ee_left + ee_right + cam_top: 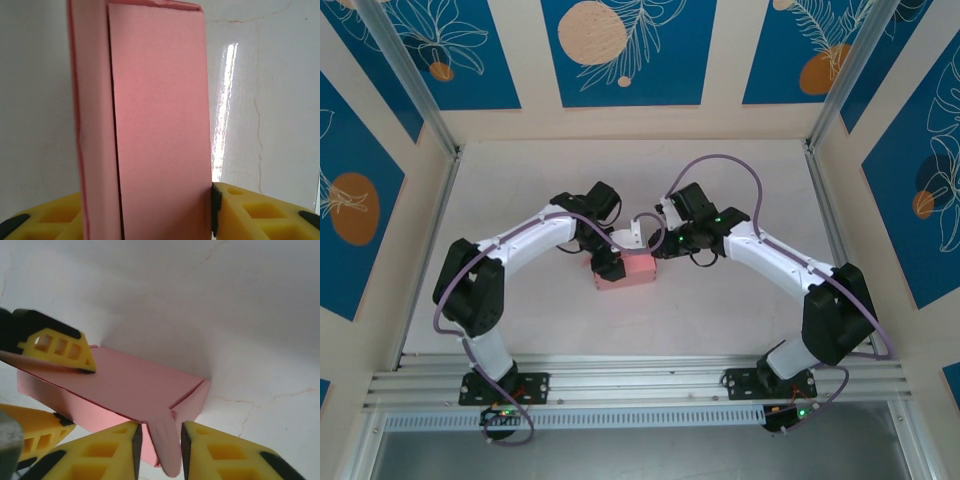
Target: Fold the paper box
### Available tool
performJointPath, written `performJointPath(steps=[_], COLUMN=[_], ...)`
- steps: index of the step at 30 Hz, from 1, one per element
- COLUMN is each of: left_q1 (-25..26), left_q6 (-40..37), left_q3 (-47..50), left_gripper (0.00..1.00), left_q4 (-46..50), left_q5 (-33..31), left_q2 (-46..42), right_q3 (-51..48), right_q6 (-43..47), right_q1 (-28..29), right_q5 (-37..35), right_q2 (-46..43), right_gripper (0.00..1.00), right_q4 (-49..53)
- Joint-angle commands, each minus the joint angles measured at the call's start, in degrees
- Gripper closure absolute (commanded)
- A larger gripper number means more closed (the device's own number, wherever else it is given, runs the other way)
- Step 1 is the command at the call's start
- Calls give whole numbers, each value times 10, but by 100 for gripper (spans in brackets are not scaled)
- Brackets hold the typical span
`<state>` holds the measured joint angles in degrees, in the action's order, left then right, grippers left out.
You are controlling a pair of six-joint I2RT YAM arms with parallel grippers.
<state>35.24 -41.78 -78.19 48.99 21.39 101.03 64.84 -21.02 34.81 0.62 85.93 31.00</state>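
Pale pink paper box (628, 270) lies flat near the middle of the white desk (740, 310), between my two arms. My left fingers (607, 264) are clamped on its left end. From my left wrist the box stands up between the yellow fingers, the black pad (215, 209) of one against its edge. From my right wrist one yellow tip (75, 352) rests on its top face. My right fingers (654, 250) stand narrowly apart about a small rounded pink flap (166, 447) sticking out of the box's right end. Whether they truly pinch it I cannot tell.
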Motion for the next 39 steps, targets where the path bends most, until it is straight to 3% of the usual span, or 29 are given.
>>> performJointPath(steps=[1,3,10,13,17,29,39], left_q1=[-8,-7,-8,-8,-9,-14,-18], left_q6=[-6,1,18,18,16,9,8], left_q3=[-6,-4,0,0,0,-4,-6], left_gripper=[48,48,47,47,47,47,52], left_q4=[-7,-15,-35,-36,-32,-28,-22], left_q5=[-3,-15,-22,-21,-20,-4,-13], left_q2=[10,12,16,15,15,19,21], right_q3=[23,25,28,30,28,26,25], right_q6=[-12,-27,-90,-86,-72,-49,-7], right_q1=[9,11,14,19,20,14,13], right_q5=[13,13,37,13,-31,-42,-69], right_q2=[9,11,13,19,27,57,52], right_gripper=[79,83,84,84,92,100,100], right_q4=[-3,-1,-8,-4,8,-4,13])
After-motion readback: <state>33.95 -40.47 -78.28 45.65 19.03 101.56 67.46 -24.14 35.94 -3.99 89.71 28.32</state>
